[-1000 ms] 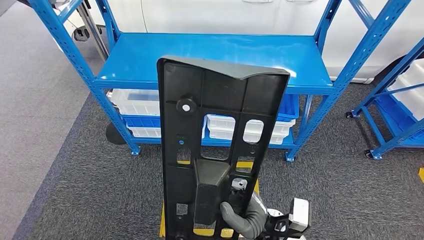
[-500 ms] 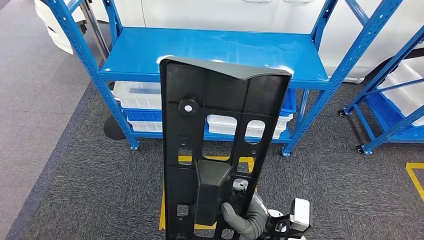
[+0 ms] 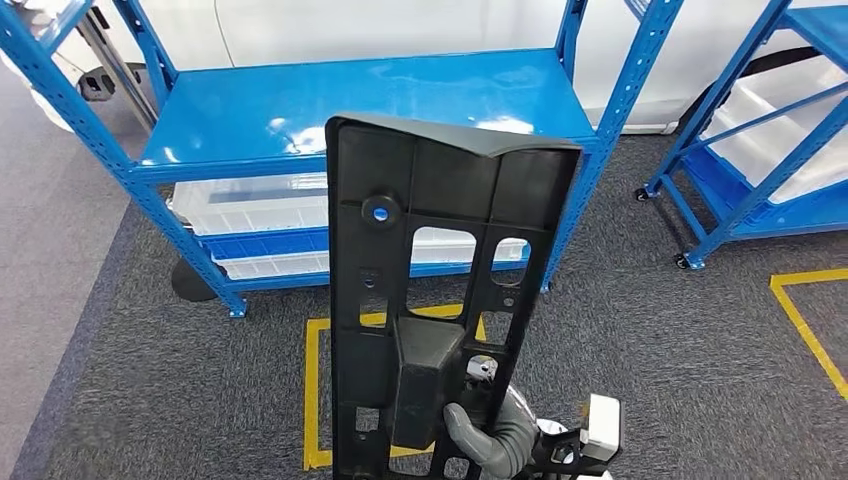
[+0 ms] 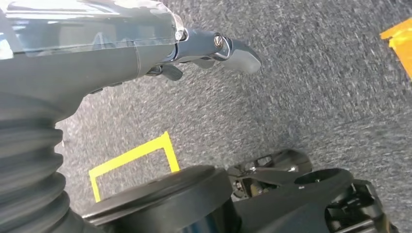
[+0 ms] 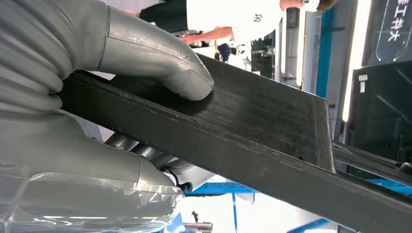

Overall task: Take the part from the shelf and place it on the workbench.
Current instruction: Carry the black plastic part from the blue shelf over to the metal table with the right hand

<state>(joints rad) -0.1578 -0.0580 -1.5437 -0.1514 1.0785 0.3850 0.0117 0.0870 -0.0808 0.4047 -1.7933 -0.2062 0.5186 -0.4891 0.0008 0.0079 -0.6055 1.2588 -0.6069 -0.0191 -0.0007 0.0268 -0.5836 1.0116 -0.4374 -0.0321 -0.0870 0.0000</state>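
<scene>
A long black plastic part (image 3: 450, 230) with cut-outs and a boxy lump stands upright in the middle of the head view. My right hand (image 3: 495, 435) grips it near its lower end, the thumb wrapped onto the front face. The right wrist view shows that hand (image 5: 121, 48) with the thumb pressed on the part's flat edge (image 5: 252, 126) and the fingers under it. My left hand (image 4: 145, 43) hangs over the grey carpet holding nothing, its fingers stretched out.
A blue metal shelf (image 3: 350, 100) stands ahead with a bare top level and white bins (image 3: 250, 205) below. A second blue rack on wheels (image 3: 760, 160) is at the right. Yellow floor tape (image 3: 315, 390) marks the carpet. A person (image 5: 233, 19) stands beyond.
The whole picture has shifted: the camera turned to the right, so the shelf slid left and the rack came closer. The part stays upright in my right hand.
</scene>
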